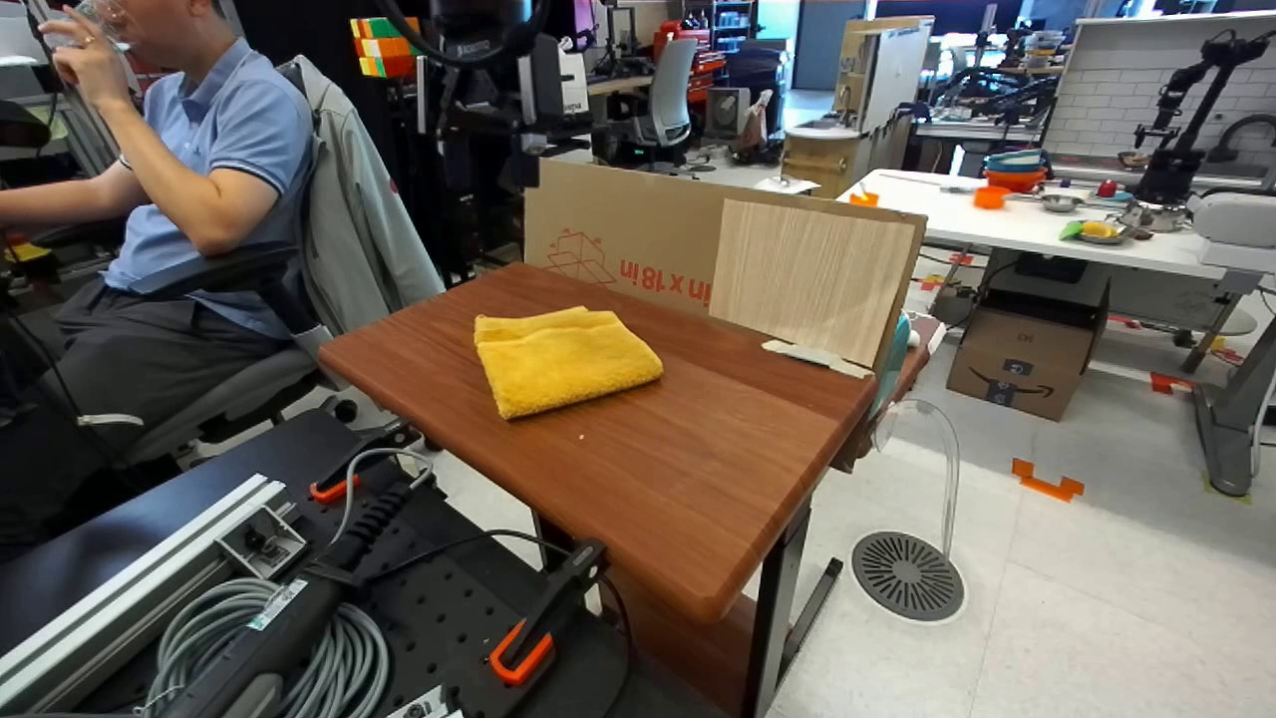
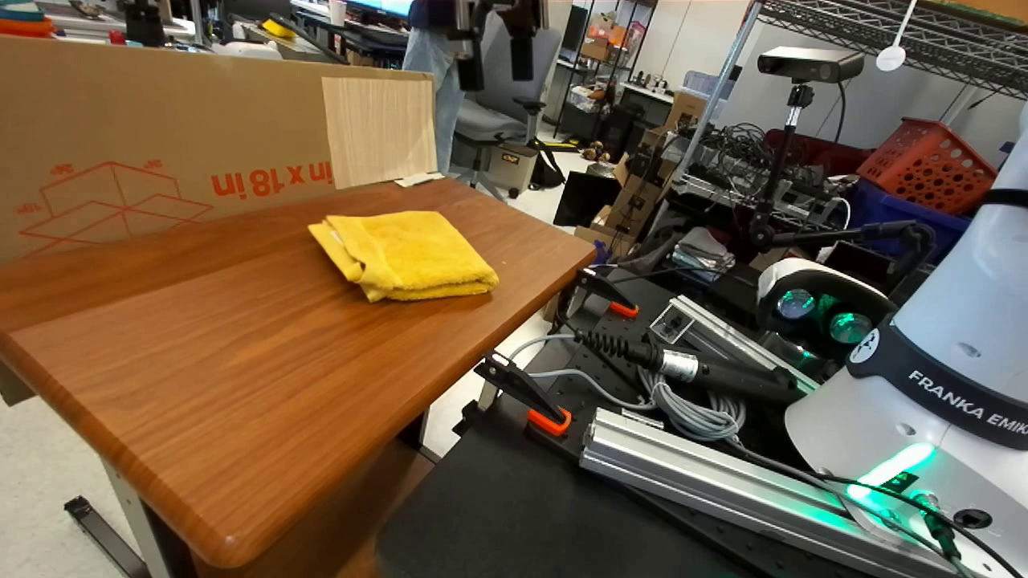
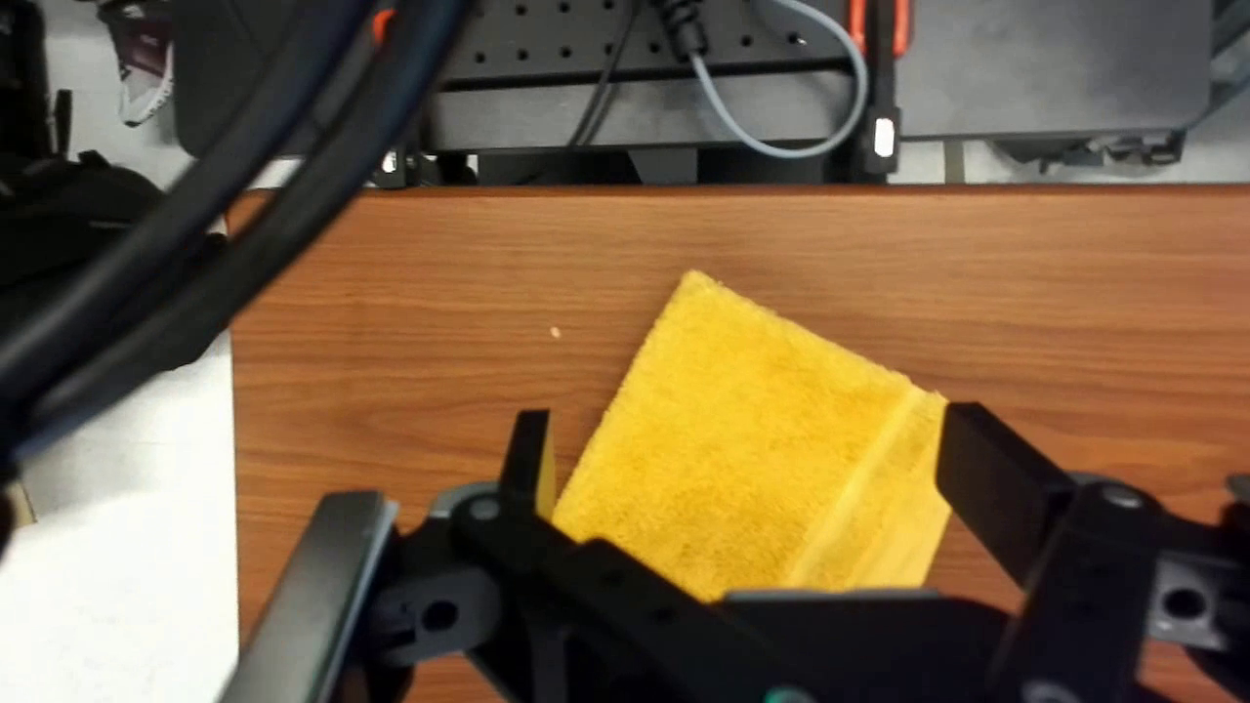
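A folded yellow towel [image 1: 568, 361] lies flat on the brown wooden table [image 1: 688, 479], and both exterior views show it. Well above the tabletop hangs my gripper [image 2: 496, 71], also seen at the top of an exterior view [image 1: 493, 165]. In the wrist view the gripper [image 3: 750, 425] is open, its black fingers spread wide apart with nothing held. The towel [image 3: 742, 430] appears below and between them, with a hemmed strip along its right side. The gripper body hides the towel's near corner in that view.
A cardboard panel [image 2: 241, 120] stands along one table edge, with a wood-grain square [image 1: 807, 279] on it. Along the opposite edge sits a black perforated platform [image 1: 469, 588] with orange-tipped clamps [image 1: 523, 648] and coiled grey cable [image 1: 364, 638]. A seated person [image 1: 219, 189] is near the table's end.
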Robot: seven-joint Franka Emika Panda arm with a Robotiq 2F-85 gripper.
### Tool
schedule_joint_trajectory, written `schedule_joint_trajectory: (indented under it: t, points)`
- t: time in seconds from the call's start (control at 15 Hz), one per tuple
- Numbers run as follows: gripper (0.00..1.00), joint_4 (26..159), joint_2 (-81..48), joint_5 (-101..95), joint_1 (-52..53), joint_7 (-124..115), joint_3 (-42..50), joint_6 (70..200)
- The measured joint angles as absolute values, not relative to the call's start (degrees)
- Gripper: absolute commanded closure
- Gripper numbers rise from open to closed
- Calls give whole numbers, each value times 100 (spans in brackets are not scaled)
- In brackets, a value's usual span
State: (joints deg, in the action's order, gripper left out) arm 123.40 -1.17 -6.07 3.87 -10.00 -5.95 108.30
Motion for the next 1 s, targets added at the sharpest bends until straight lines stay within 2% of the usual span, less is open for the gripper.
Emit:
schedule_joint_trajectory:
  t: [0.27,0.53,1.0]
  points:
    - [0,12290,-115,-893,334,-141,-469,10452]
    - [0,12286,-116,-900,344,-83,-476,10450]
    - [0,12221,-429,-1616,403,1418,-528,10487]
